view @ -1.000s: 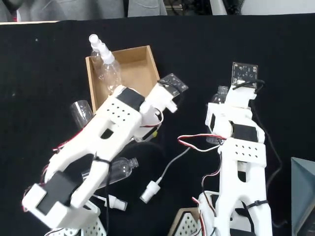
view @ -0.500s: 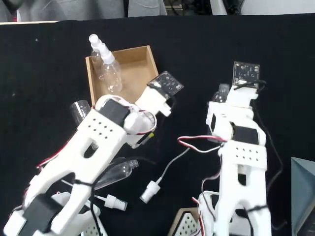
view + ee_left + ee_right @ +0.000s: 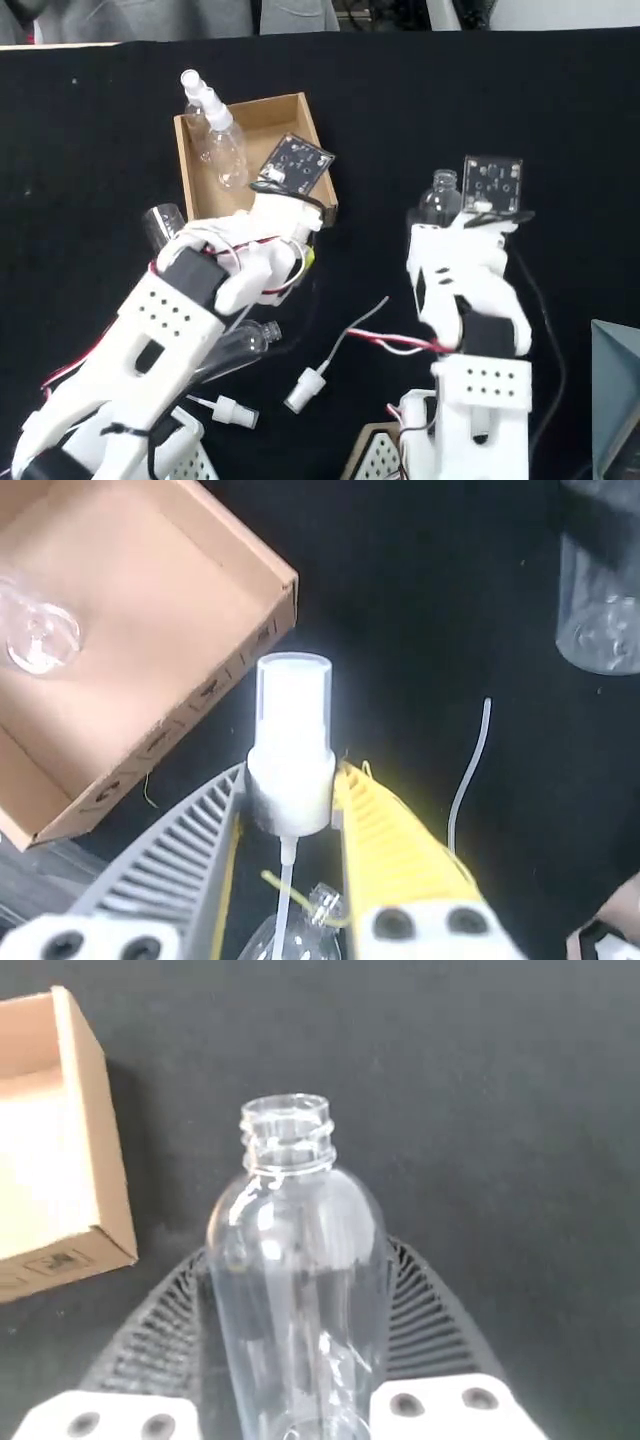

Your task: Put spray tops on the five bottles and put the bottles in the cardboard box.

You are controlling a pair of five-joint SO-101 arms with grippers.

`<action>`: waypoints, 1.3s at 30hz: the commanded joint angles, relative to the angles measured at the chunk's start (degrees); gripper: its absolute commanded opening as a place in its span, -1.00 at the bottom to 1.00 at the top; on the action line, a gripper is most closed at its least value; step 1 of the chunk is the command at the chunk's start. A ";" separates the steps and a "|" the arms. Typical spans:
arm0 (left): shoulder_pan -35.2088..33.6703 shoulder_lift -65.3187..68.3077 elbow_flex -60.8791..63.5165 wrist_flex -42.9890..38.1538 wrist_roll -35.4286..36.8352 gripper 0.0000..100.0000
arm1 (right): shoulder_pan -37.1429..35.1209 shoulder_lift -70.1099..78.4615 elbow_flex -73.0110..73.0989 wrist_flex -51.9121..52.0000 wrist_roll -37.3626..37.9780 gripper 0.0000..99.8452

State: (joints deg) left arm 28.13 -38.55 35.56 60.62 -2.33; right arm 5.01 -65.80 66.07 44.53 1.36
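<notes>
My left gripper [image 3: 290, 785] is shut on a white spray top [image 3: 292, 740], whose thin tube hangs down between the grey and yellow fingers. In the high view this arm's wrist [image 3: 285, 215] sits by the near right corner of the cardboard box [image 3: 300, 115]. A clear bottle with a spray top [image 3: 218, 135] leans inside the box. My right gripper [image 3: 300, 1260] is shut on an open-necked clear bottle [image 3: 295, 1250], held right of the box, neck up [image 3: 440, 195].
Two more clear bottles lie on the black table, one left of the left arm [image 3: 163, 226] and one beneath it [image 3: 248, 343]. Two loose spray tops [image 3: 306, 389] [image 3: 236, 410] lie near the front. A grey object [image 3: 615, 390] stands at the right edge.
The left arm has risen a little and turned its wrist by the box corner, carrying the spray top. The right arm has turned slightly left, bringing the bottle's neck into clearer view.
</notes>
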 commanded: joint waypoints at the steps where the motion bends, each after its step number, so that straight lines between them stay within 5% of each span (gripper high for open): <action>1: 0.04 -4.04 1.27 -4.48 0.70 -0.94 | -2.55 -4.79 0.40 0.00 -0.18 -0.89; 21: -6.64 -18.11 7.78 -9.76 7.21 -0.94 | -8.62 -17.80 12.88 -9.14 0.00 -0.89; 39: -12.62 -36.92 25.98 -28.75 7.30 -0.94 | -12.66 -43.21 25.98 -9.14 0.18 -0.89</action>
State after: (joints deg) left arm 15.91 -70.02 59.82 36.00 4.53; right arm -5.27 -102.90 92.00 37.23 1.36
